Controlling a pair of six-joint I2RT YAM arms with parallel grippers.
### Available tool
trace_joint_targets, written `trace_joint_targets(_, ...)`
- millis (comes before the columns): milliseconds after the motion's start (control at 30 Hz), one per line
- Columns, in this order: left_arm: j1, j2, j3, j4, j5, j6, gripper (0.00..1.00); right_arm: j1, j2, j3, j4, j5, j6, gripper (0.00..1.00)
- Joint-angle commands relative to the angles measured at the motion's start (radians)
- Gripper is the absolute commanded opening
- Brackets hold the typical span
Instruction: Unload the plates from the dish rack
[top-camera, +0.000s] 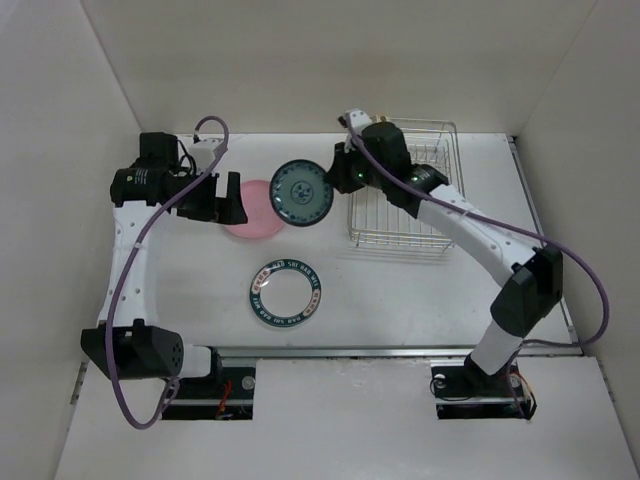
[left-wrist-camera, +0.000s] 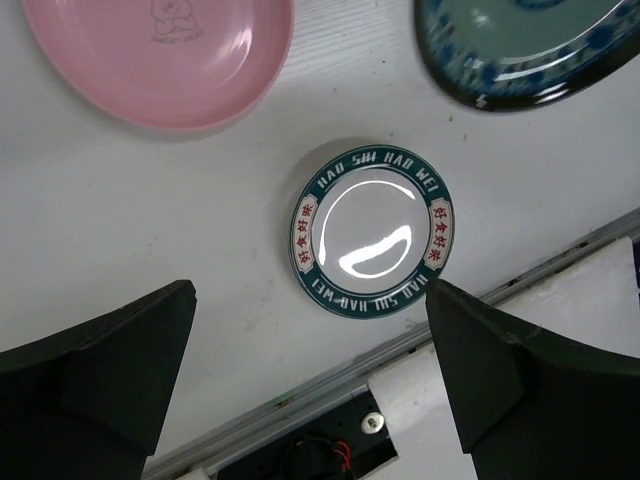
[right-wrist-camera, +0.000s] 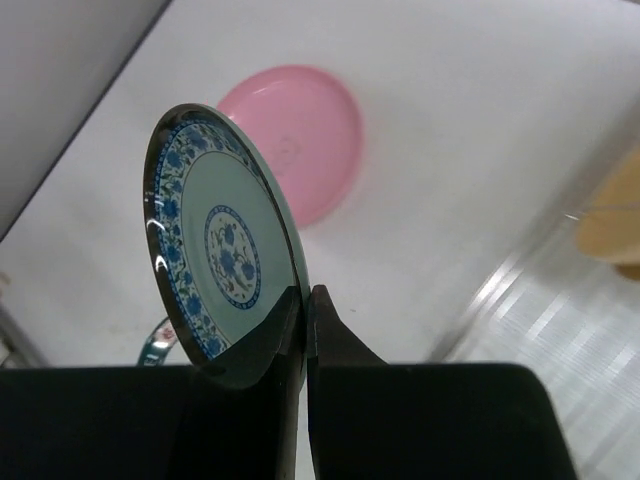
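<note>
The dish rack (top-camera: 405, 200) stands at the far right of the white tabletop (top-camera: 200, 300). Its wire floor shows bare from above. In the right wrist view a tan shape (right-wrist-camera: 612, 220) sits at the rack's side, too blurred to name.

Just left of the rack, the right hand (right-wrist-camera: 307, 300) is clamped on the rim of a blue-flowered plate (top-camera: 302, 193) and holds it tilted, clear of the wires. Further left of the rack, a pink plate (top-camera: 250, 210) lies flat on the tabletop, with a faint drawing at its middle. From above, the held plate overlaps its right edge.

The left hand (top-camera: 220, 200) hangs over the pink plate's left side, well apart from the rack, with its fingers spread wide and nothing between them. Nearer the arm bases than the rack, and to its left, a teal-rimmed plate (top-camera: 285, 293) with white lettering lies flat by itself.

A purple cable (top-camera: 140, 240) runs along the left arm. A metal rail (top-camera: 400, 350) edges the near side of the tabletop. Plain white walls (top-camera: 330, 60) close in the back and both sides.
</note>
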Motion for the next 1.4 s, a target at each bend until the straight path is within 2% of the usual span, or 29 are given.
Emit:
trace_joint_targets(0, -0.008, 0.006, -0.019, -0.007, 0.0, 0.033, 0.98, 0.061, 0.038, 0.003, 0.205, -0.148, 0.025, 0.0)
trace_joint_targets(100, -0.008, 0.047, -0.032, 0.002, -0.086, 0.023, 0.98, 0.074, 0.093, 0.003, 0.259, -0.22, 0.06, 0.0)
trace_joint_targets(300, -0.008, 0.106, -0.044, -0.007, -0.034, 0.013, 0.96, 0.106, 0.169, -0.02, 0.392, -0.358, 0.118, 0.0)
trace_joint_targets(467, -0.008, 0.147, -0.044, -0.016, -0.006, 0.002, 0.88, 0.124, 0.198, -0.042, 0.475, -0.476, 0.153, 0.0)
trace_joint_targets(533, -0.008, 0.147, -0.044, -0.025, 0.012, 0.002, 0.72, 0.124, 0.227, -0.042, 0.498, -0.501, 0.166, 0.0)
trace_joint_targets(600, -0.008, 0.159, -0.026, -0.048, 0.031, 0.002, 0.52, 0.135, 0.237, -0.033, 0.508, -0.501, 0.175, 0.0)
trace_joint_targets(633, -0.008, 0.168, -0.026, -0.058, 0.031, 0.002, 0.31, 0.144, 0.238, -0.033, 0.52, -0.501, 0.175, 0.0)
trace_joint_targets(700, -0.008, 0.178, 0.003, -0.077, -0.009, 0.002, 0.07, 0.144, 0.247, -0.033, 0.52, -0.51, 0.184, 0.0)
trace_joint_targets(733, -0.008, 0.178, 0.004, -0.087, -0.024, 0.002, 0.0, 0.144, 0.257, -0.022, 0.52, -0.51, 0.184, 0.0)
trace_joint_targets(800, -0.008, 0.178, 0.014, -0.101, -0.058, 0.014, 0.0, 0.153, 0.258, -0.022, 0.52, -0.51, 0.193, 0.01)
trace_joint_targets(867, 0.004, 0.178, 0.014, -0.101, -0.089, 0.023, 0.0, 0.153, 0.258, -0.022, 0.509, -0.519, 0.193, 0.11)
trace_joint_targets(900, 0.013, 0.169, 0.014, -0.101, -0.128, 0.023, 0.0, 0.153, 0.258, -0.022, 0.497, -0.51, 0.193, 0.2)
trace_joint_targets(1000, 0.053, 0.159, 0.002, -0.111, -0.171, 0.077, 0.0, 0.153, 0.258, -0.011, 0.438, -0.442, 0.193, 0.34)
trace_joint_targets(1033, 0.068, 0.159, -0.012, -0.111, -0.191, 0.091, 0.0, 0.153, 0.258, -0.011, 0.421, -0.391, 0.193, 0.34)
trace_joint_targets(1133, 0.145, 0.15, -0.012, -0.136, -0.192, 0.121, 0.0, 0.153, 0.238, -0.002, 0.394, -0.34, 0.193, 0.45)
trace_joint_targets(1200, 0.203, 0.173, -0.012, -0.154, -0.201, 0.152, 0.0, 0.143, 0.215, 0.012, 0.362, -0.299, 0.193, 0.47)
trace_joint_targets(1267, 0.237, 0.19, -0.032, -0.154, -0.237, 0.174, 0.0, 0.118, 0.192, 0.03, 0.286, -0.244, 0.193, 0.51)
trace_joint_targets(1367, 0.291, 0.253, -0.032, -0.144, -0.283, 0.212, 0.0, 0.083, 0.13, 0.078, 0.145, -0.067, 0.193, 0.53)
